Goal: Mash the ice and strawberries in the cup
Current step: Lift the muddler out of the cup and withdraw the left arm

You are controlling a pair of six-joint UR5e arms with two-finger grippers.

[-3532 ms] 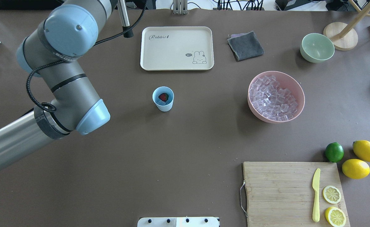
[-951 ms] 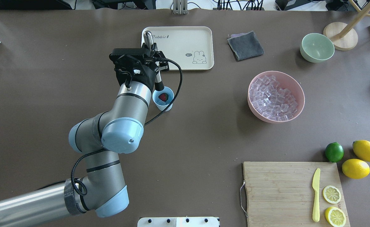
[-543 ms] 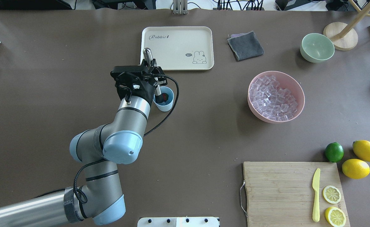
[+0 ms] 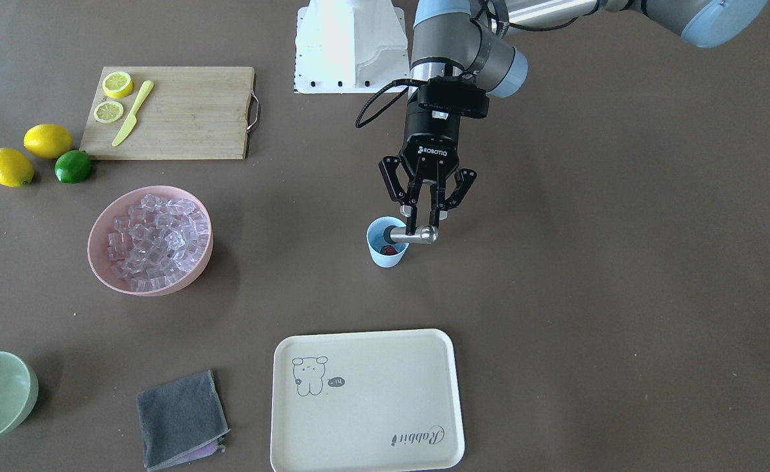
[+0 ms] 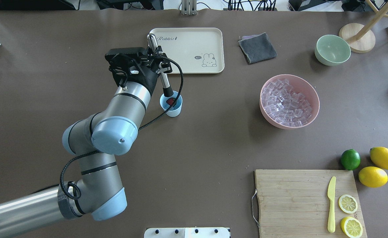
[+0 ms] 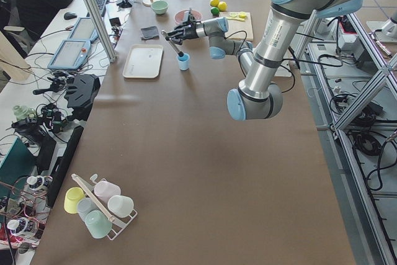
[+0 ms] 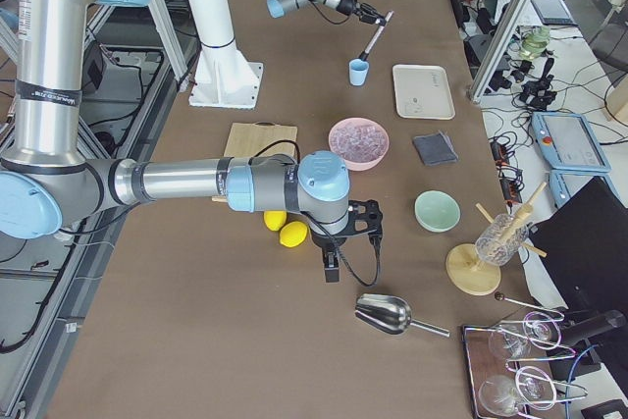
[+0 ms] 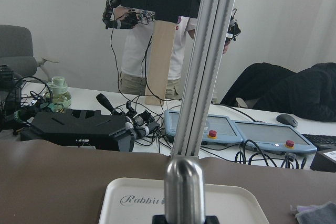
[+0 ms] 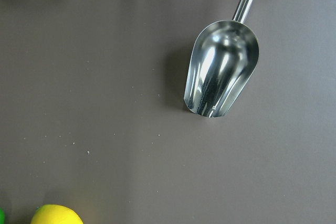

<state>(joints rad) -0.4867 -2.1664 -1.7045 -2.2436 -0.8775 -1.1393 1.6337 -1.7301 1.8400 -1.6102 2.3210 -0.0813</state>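
In the overhead view the left arm enters at lower left and extends to centre frame. There the cup (image 5: 173,112) stands upright on the brown table (image 5: 213,148), with the strawberry (image 5: 171,101) inside it. A steel muddler (image 5: 163,79) slants up and left out of the cup, its black end down by the berry; whether they touch is unclear. Just beyond the cup, toward upper left, the left gripper (image 5: 158,59) is clamped on the muddler's shaft. Behind it lies the cream tray (image 5: 194,43). The ice (image 5: 286,102) fills the pink bowl (image 5: 304,84) right of centre, well apart from cup and gripper. The right gripper (image 7: 332,264) shows only in the right side view, near two lemons (image 7: 292,234); I cannot tell whether it is open or closed.
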